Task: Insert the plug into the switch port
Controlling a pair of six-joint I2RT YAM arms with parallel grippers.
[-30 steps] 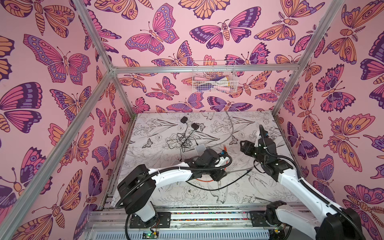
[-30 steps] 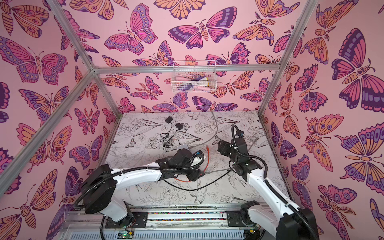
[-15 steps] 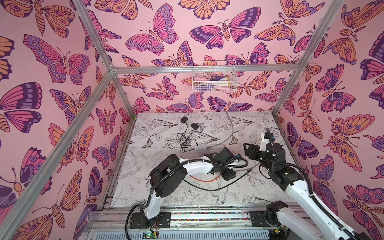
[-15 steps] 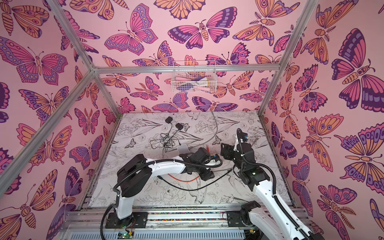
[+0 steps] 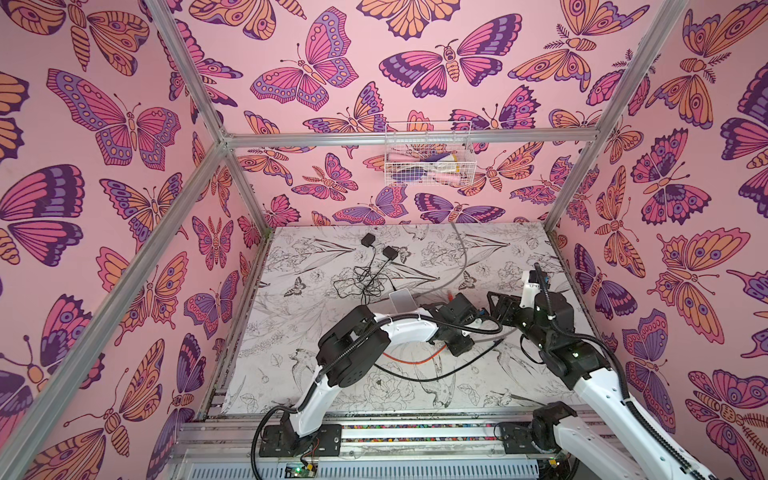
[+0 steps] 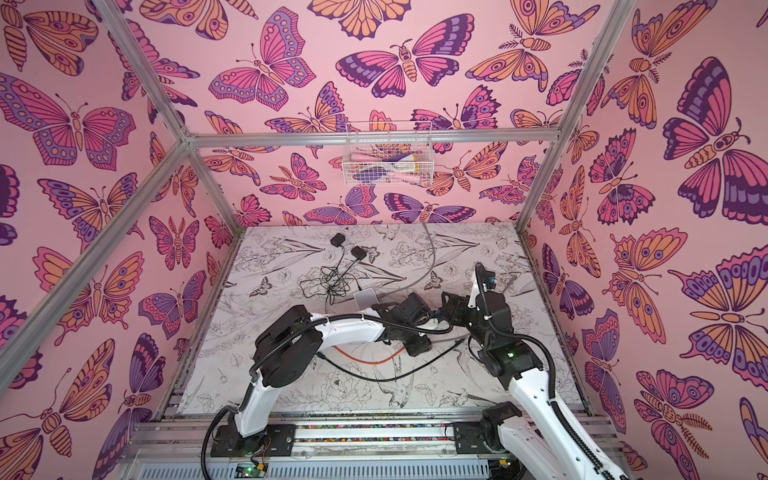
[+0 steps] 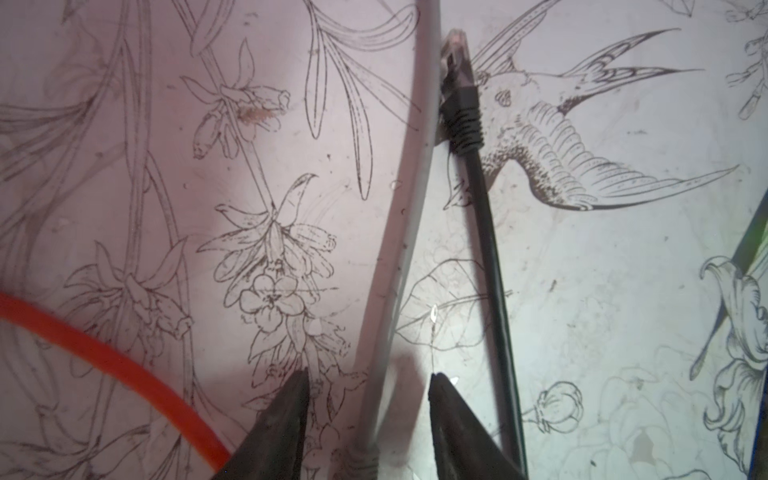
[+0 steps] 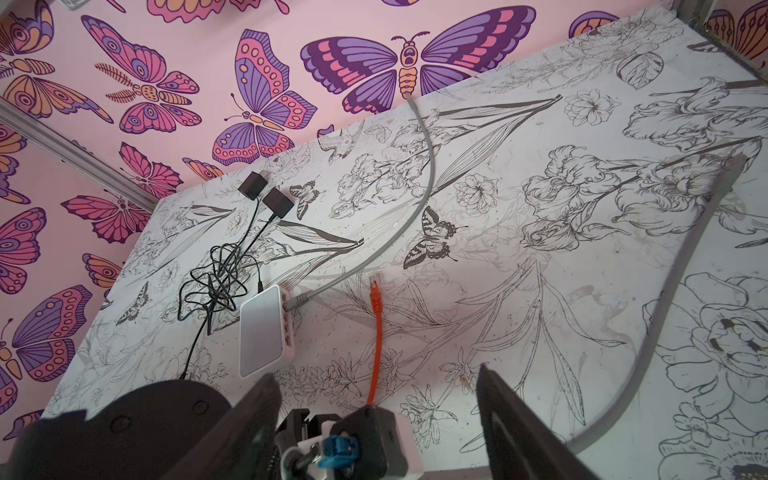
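In both top views the left gripper [image 5: 459, 351] [image 6: 415, 350] points down at the table [image 5: 332, 399] in the lower centre of the frame. It sits below and to the right of the white switch [image 5: 401, 299] [image 6: 365, 297]. The right gripper [image 5: 494, 300] [image 6: 446, 301] hangs just to the right of it, raised off the surface. From here I cannot tell how either pair of jaws stands.

In the left wrist view the left gripper [image 7: 368, 390] has its jaws apart at the bottom centre, astride the loose grey cable [image 7: 409, 187]. There is a gap on each side, so nothing is clamped. The cable's long axis runs from bottom centre to top centre, leaning slightly right, and the jaws would close across it. Its ribbed boot [image 7: 361, 457] sits at the bottom edge between the fingers, and the plug tip is out of frame. A black plug [image 7: 457, 58] lies just right of the grey cable in the upper centre, tip upward. An orange cable [image 7: 104, 357] crosses the lower left.

In the right wrist view the right gripper [image 8: 376, 372] is spread wide and empty at the bottom. The switch [image 8: 266, 332] lies left of centre with its ports facing right, and one grey lead [image 8: 303, 297] is already seated at its upper end. An orange plug [image 8: 376, 297] lies just to its right.

The left arm looks the nearer one to take the plug, which would then need turning toward the port side.
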